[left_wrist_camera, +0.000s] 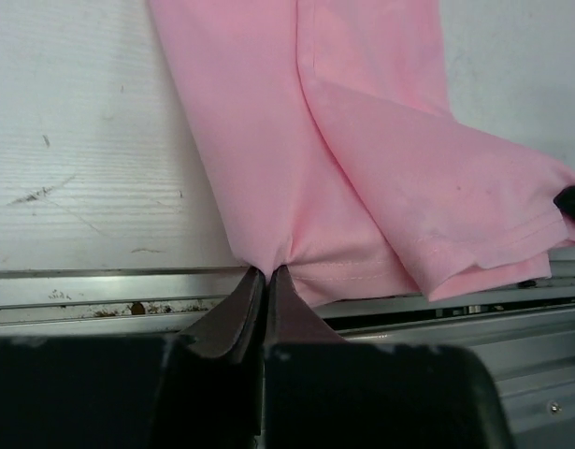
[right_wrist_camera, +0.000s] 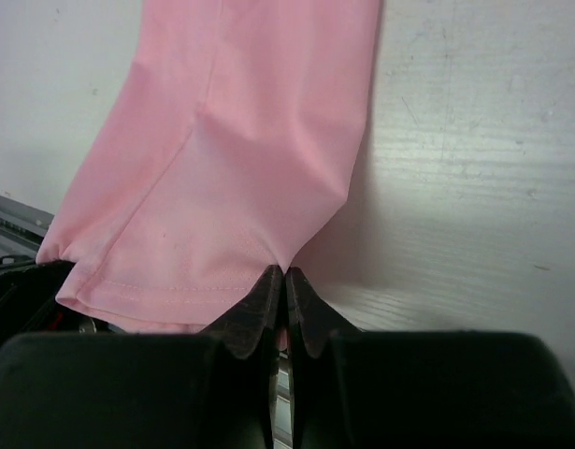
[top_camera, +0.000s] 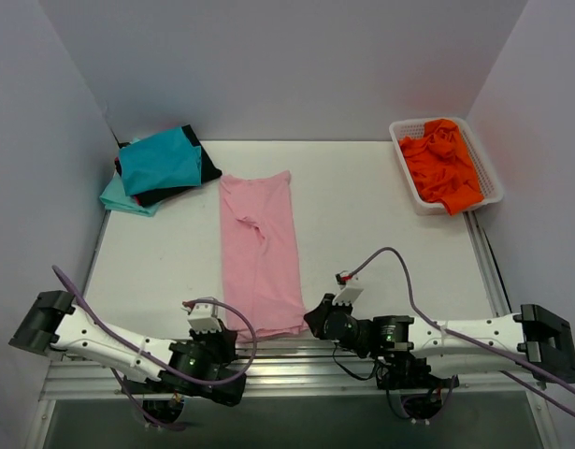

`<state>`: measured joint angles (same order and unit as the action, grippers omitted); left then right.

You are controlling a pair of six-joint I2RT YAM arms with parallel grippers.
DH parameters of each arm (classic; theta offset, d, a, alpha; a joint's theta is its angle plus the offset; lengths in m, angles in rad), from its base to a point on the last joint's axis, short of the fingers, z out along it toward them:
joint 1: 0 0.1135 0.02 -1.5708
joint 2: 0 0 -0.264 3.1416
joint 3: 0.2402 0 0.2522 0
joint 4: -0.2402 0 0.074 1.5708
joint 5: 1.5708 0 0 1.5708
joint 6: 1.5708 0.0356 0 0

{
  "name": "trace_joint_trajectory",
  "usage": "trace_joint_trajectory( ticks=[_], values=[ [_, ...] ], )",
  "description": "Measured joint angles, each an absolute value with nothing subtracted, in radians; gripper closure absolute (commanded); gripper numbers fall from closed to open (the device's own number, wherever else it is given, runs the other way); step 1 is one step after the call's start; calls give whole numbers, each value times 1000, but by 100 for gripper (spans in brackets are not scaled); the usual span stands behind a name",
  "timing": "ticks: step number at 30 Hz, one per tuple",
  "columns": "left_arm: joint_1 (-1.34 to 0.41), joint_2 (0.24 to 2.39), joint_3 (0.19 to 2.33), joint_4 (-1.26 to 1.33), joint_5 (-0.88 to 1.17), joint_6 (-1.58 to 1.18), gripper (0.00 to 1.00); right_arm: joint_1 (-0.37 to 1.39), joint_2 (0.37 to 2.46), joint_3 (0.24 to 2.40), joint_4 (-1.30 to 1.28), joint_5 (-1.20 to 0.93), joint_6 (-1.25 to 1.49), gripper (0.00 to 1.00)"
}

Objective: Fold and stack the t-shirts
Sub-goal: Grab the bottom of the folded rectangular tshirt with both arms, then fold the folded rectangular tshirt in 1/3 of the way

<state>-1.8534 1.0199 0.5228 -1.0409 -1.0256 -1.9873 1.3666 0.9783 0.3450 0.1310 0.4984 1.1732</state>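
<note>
A light pink t-shirt lies as a long strip down the middle of the table, sides folded in. My left gripper is shut on its near left corner; the cloth puckers between the tips. My right gripper is shut on the near right corner in the same way. A stack of folded t-shirts, teal over black and pale aqua, sits at the far left. A crumpled bright orange t-shirt fills the basket.
The white lattice basket stands at the far right corner. The table's metal front rail runs just under both grippers. Purple-grey walls close in the left, back and right sides.
</note>
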Motion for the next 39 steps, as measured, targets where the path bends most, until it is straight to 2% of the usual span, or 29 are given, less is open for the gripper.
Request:
trace_joint_trajectory(
  ticks=[8, 15, 18, 20, 24, 28, 33, 39],
  values=[
    [-1837, 831, 612, -1258, -1180, -1990, 94, 1264, 1059, 520, 82, 526, 1050, 100],
    [-1671, 793, 763, -1294, -1308, -1979, 94, 1118, 1201, 656, 140, 506, 904, 100],
    [-1601, 748, 785, -1193, -1333, -1773, 94, 1056, 1254, 691, 175, 471, 861, 100],
    [-1539, 703, 773, -1003, -1314, -1487, 95, 1032, 1277, 709, 186, 454, 841, 100],
    [-1317, 643, 689, -591, -1114, -1047, 96, 1001, 1295, 731, 188, 440, 809, 100],
    [-1052, 790, 722, -407, -855, -811, 98, 982, 1302, 740, 188, 437, 792, 100],
    [-929, 1141, 785, -242, -695, -708, 98, 958, 1329, 741, 188, 433, 781, 100],
    [-800, 1107, 673, -199, -573, -694, 98, 931, 1372, 743, 195, 416, 775, 100]
  ],
)
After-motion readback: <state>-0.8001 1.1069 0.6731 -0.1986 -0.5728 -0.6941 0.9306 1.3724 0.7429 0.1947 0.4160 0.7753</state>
